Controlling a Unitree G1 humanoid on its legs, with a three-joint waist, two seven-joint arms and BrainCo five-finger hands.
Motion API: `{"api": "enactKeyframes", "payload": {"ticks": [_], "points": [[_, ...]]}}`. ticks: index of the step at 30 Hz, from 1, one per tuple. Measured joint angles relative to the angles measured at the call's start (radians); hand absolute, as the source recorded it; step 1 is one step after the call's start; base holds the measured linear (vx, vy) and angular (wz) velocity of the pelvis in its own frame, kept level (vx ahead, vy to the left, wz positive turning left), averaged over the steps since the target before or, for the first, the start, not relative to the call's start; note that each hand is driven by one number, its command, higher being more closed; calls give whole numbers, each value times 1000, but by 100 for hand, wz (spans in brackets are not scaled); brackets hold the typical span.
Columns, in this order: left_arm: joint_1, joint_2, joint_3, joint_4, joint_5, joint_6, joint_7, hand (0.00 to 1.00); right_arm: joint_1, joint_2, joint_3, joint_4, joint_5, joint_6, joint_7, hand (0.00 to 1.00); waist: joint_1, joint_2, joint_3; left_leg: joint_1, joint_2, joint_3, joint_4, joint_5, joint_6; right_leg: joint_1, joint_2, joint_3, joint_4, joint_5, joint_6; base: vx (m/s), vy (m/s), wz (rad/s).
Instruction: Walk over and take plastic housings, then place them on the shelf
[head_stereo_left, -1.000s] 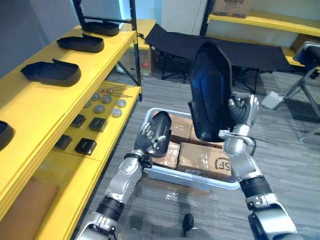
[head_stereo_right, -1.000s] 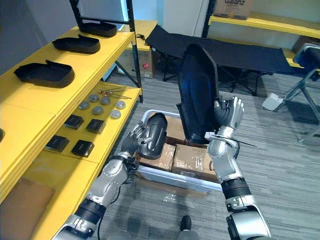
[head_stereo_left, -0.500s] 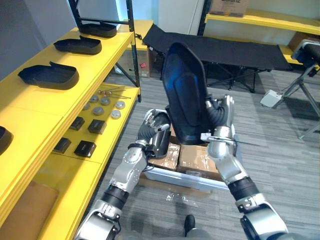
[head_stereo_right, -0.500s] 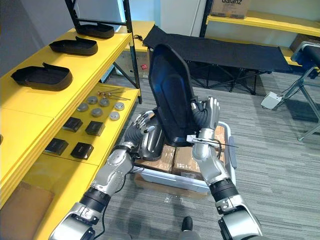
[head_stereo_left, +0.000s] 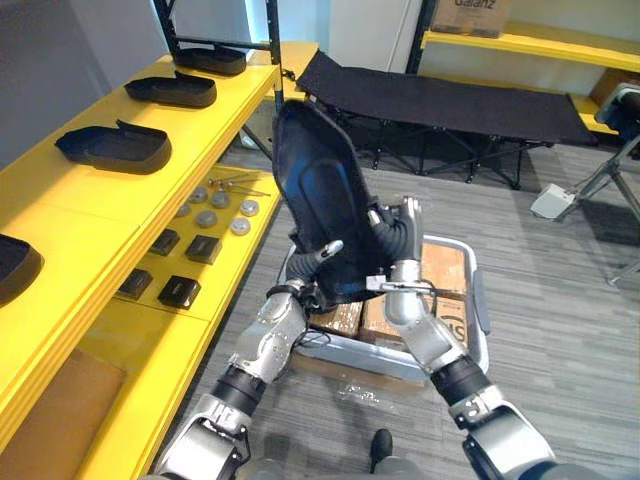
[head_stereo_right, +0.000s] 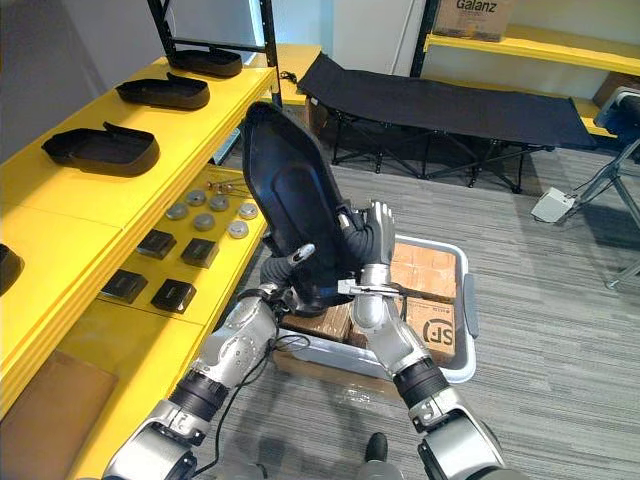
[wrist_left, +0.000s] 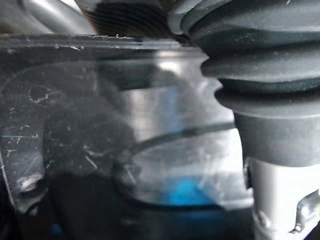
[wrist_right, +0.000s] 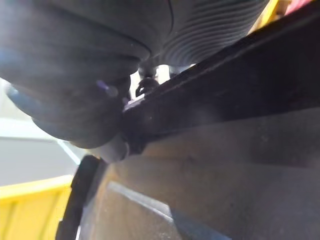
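I hold a large black plastic housing (head_stereo_left: 320, 200) upright in my right hand, above the near left corner of a grey tote. My left hand (head_stereo_left: 327, 249) is closing on its lower edge from below, with one fingertip curled over the front face. From the right, my right hand (head_stereo_left: 402, 232) grips its side edge between thumb and fingers. The housing's scratched glossy surface (wrist_left: 100, 150) shows close in the left wrist view, and its dark edge (wrist_right: 225, 165) in the right wrist view. Four more black housings (head_stereo_left: 112, 148) lie along the yellow shelf (head_stereo_left: 90, 205) on my left.
The grey tote (head_stereo_left: 478, 310) with cardboard boxes stands on the floor under my hands. The lower shelf level carries small black boxes (head_stereo_left: 202, 248) and metal discs (head_stereo_left: 205, 218). A black folding cot (head_stereo_left: 450, 100) stands behind, and a tripod leg (head_stereo_left: 600, 180) at the right.
The housing and my right hand have swung left toward the yellow shelf. My left hand has begun to close on the housing's lower edge. The camera has shifted too.
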Motion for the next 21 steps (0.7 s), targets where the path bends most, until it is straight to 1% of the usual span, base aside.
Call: {"api": "enactKeyframes", "payload": {"ticks": [1, 3, 4, 5, 7, 8, 9, 11, 12, 18, 19, 21], "points": [[0, -7, -1, 1, -49, -53, 34, 100, 0, 3, 7, 1, 25, 0, -5, 100, -1, -3, -2, 0, 1, 0, -2, 0, 0, 1, 1, -1, 0, 2, 1, 0, 0, 0], [1, -13, -1, 1, -67, -88, 50, 100, 0, 8, 11, 0, 25, 0, -17, 100, -2, -4, -3, 1, 1, 0, -3, 0, 0, 2, 2, -1, 0, 3, 2, 0, 0, 0], [4, -15, 1, 2, -95, -130, 64, 100, 0, 18, 15, -2, 34, -1, -22, 100, -4, -6, -4, 1, 1, 0, -3, 0, 0, 2, 2, -1, 0, 4, 4, 0, 0, 0], [5, -15, 2, 8, -97, -147, 68, 100, 1, 21, 23, -4, 42, -4, -24, 100, -6, -7, -6, 1, 1, 0, -3, 0, 0, 2, 2, -1, 0, 5, 4, 0, 0, 0], [8, -15, 6, 24, -117, -176, 70, 100, 4, 23, 42, -4, 44, -12, -33, 100, -10, -13, -14, 1, 2, 0, -3, 0, 0, 2, 2, -1, 0, 5, 4, 0, 0, 0], [21, -17, 7, 26, -136, -208, 70, 100, 11, 31, 55, -8, 45, -22, -42, 100, -16, -21, -21, 1, 2, 1, -3, 0, 0, 2, 2, -1, 0, 5, 4, 0, 0, 0], [26, -18, 8, 26, -139, -218, 70, 100, 16, 34, 57, -13, 45, -23, -42, 100, -17, -25, -23, 1, 2, 1, -3, 0, 0, 2, 2, -1, 0, 5, 4, -39, 2, -1], [44, -26, 6, 26, -168, -256, 69, 100, 39, 47, 62, -34, 45, -28, -42, 100, -18, -38, -32, 1, 3, 3, -3, 0, 0, 0, 2, -1, 0, 2, 2, -51, 0, -2], [51, -31, 5, 26, -175, -269, 69, 100, 52, 52, 62, -42, 45, -31, -45, 100, -18, -43, -35, 2, 3, 4, -2, 0, 0, -2, 2, -1, 0, -4, -5, -53, -2, -2], [76, -57, -12, 26, -176, -313, 68, 100, 102, 51, 62, -76, 110, -53, -45, 100, -26, -45, -36, 3, 6, 9, -2, -1, -1, -4, 2, -1, 0, -10, -6, -26, -3, -1], [78, -57, -15, 26, -175, -318, 68, 100, 111, 51, 62, -77, 111, -59, -45, 0, -28, -44, -36, 3, 6, 9, -2, -1, -2, -5, 2, -1, 0, -10, -7, 0, 4, -3], [82, -64, -22, 26, -175, -328, 69, 100, 126, 52, 62, -93, 134, -65, -45, 0, -29, -44, -36, 2, 9, 11, -3, -2, -3, -6, 3, -1, 0, -10, -10, 0, 0, 0]]}}
